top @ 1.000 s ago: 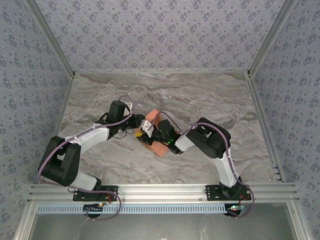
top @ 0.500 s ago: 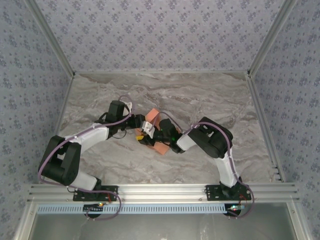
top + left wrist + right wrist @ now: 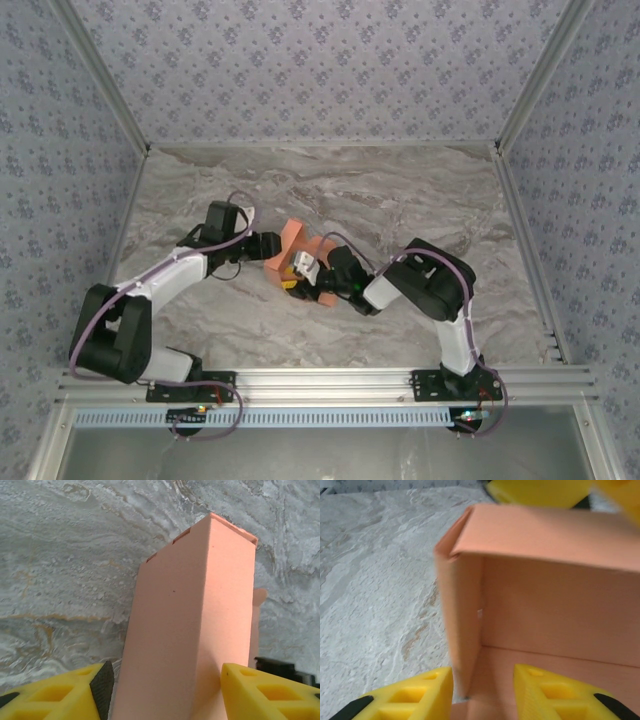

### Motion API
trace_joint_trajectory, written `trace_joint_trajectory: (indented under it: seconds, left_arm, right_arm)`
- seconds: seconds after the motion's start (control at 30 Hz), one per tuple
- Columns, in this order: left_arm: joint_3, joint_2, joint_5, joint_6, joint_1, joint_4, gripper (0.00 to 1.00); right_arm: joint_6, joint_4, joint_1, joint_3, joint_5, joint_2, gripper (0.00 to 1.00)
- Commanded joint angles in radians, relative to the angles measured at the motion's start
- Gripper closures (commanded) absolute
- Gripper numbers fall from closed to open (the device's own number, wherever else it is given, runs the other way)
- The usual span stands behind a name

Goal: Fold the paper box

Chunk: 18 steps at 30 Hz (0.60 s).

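Observation:
The paper box (image 3: 294,233) is a salmon-orange carton standing part-formed mid-table between the two arms. In the left wrist view the paper box (image 3: 200,620) rises as a tall closed block with slots along its top edge. My left gripper (image 3: 162,680) is open and straddles its lower end, with a sliver of table showing beside the left pad (image 3: 102,685). From the right wrist camera I look into the paper box (image 3: 555,605) and its hollow inside. My right gripper (image 3: 483,677) is open with the box's left side wall between its fingers. In the top view the left gripper (image 3: 276,250) and right gripper (image 3: 306,272) meet at the box.
The grey marbled table (image 3: 400,200) is walled by patterned panels on three sides. Aluminium rails (image 3: 330,380) run along the near edge where both arm bases are bolted. The other arm's yellow fingers (image 3: 540,492) show beyond the box's top edge.
Both grippers have opened wider. The left arm has drawn back to the left, the right gripper has moved slightly rightward, and the box's top has shifted slightly left.

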Motion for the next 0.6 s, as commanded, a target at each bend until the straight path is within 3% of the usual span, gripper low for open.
trace_joint_trajectory:
  seconds: [0.0,0.23,0.57]
  left_arm:
    - [-0.04,-0.04,-0.035,0.038,0.003,-0.092,0.42]
    - [-0.07,-0.086,-0.039,0.023,0.004,-0.084,0.43]
    - [-0.141,-0.059,-0.037,-0.1,0.003,0.027,0.55]
  right_arm:
    - [0.01,0.07,0.016,-0.005,0.056,-0.035,0.61]
    - [-0.008,0.059,0.065,0.05,0.03,-0.032,0.63]
    - [0.026,0.08,0.102,0.114,0.015,0.018,0.61]
